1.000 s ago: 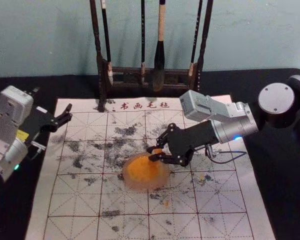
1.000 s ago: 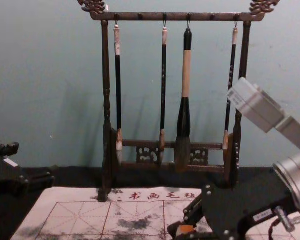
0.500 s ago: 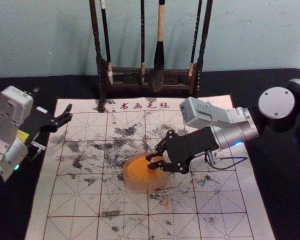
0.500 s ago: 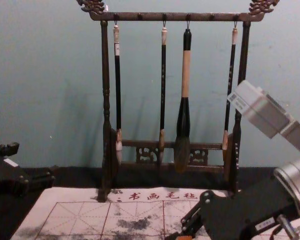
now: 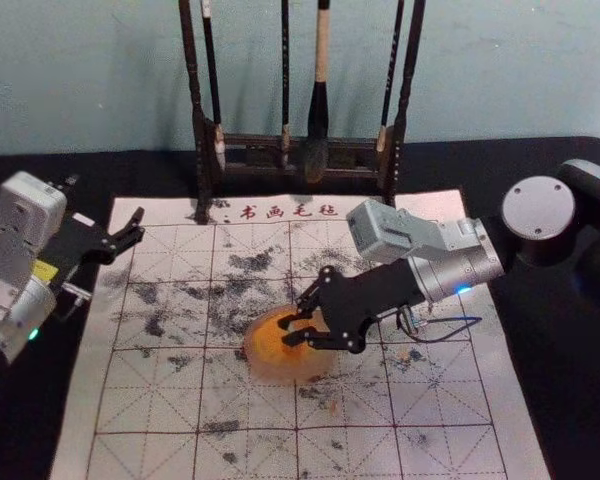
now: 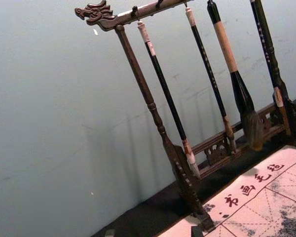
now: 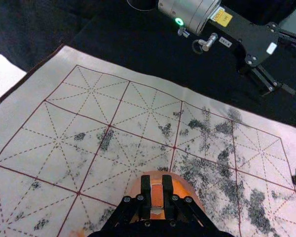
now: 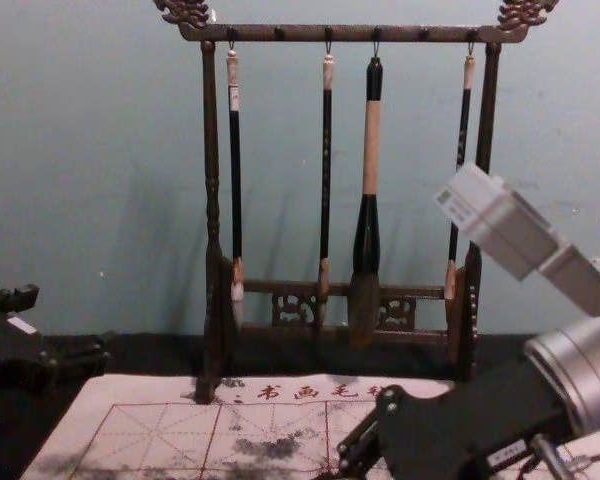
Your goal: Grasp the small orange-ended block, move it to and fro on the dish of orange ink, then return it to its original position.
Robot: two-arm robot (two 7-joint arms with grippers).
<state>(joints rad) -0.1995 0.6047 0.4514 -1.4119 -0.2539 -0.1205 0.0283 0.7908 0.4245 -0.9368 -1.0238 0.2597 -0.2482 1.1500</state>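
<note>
We have the right gripper (image 5: 289, 331) reaching in from the right, angled down over the dish; its fingers are clamped on the small block (image 7: 157, 196), which we see pinched between the two dark tips in the right wrist view; the block is above the orange ink (image 5: 268, 345), though we cannot tell whether its lower end touches. Around that ink we see the pale, see-through rim of the dish (image 5: 280, 377); the dish sits on a white gridded mat (image 5: 435, 400), marked with dark smudges, mostly on our left and beyond the dish. Farther out, our left gripper (image 5: 140, 225) is parked near the mat's left edge, its fingers apart; beyond the mat stands a dark wooden rack (image 8: 300, 34), with four brushes hanging from its top bar, the thickest brush (image 8: 372, 150) right of the middle.
</note>
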